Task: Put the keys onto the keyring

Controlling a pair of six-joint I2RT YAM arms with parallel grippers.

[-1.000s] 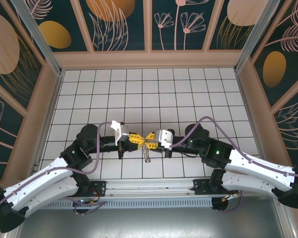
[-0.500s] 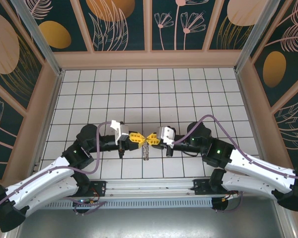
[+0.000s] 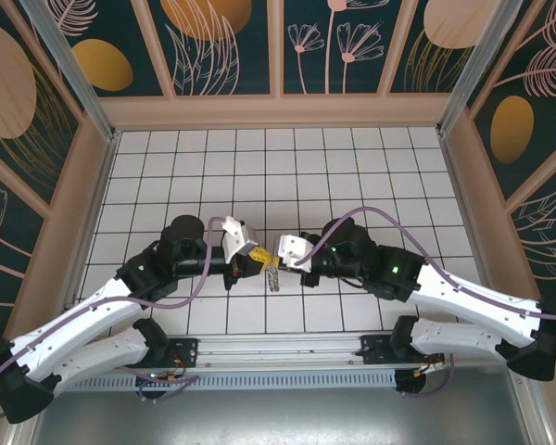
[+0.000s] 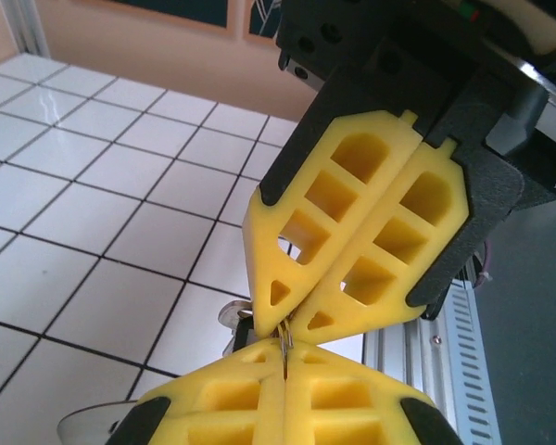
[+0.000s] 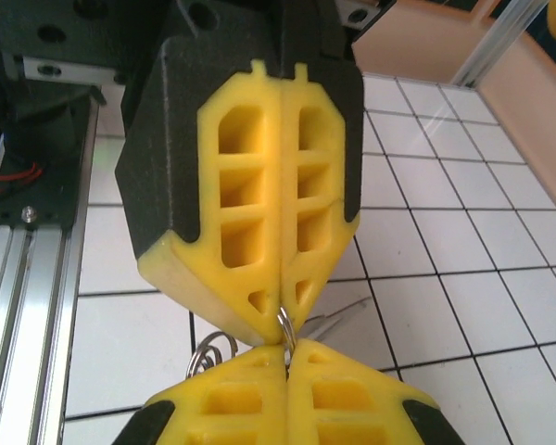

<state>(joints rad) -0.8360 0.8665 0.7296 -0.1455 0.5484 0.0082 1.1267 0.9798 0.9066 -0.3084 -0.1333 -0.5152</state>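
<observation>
Both arms have swung inward since the earlier frame. I hold left gripper point(image 3: 262, 260) and right gripper point(image 3: 279, 251) clamped tip-to-tip on the keyring point(image 5: 284, 324), steadying its wire; the keys point(image 3: 273, 276) hang just below.

Bright, even light from overhead; soft shadows lay on the white tiled floor point(image 3: 352, 176) directly beneath both arms. Pale glare marked the tiles ahead and left of the left gripper point(image 4: 284, 345) and ahead and right of the right gripper point(image 5: 284, 350). Nearest finger surfaces were slightly soft; distant backgrounds blurred.
</observation>
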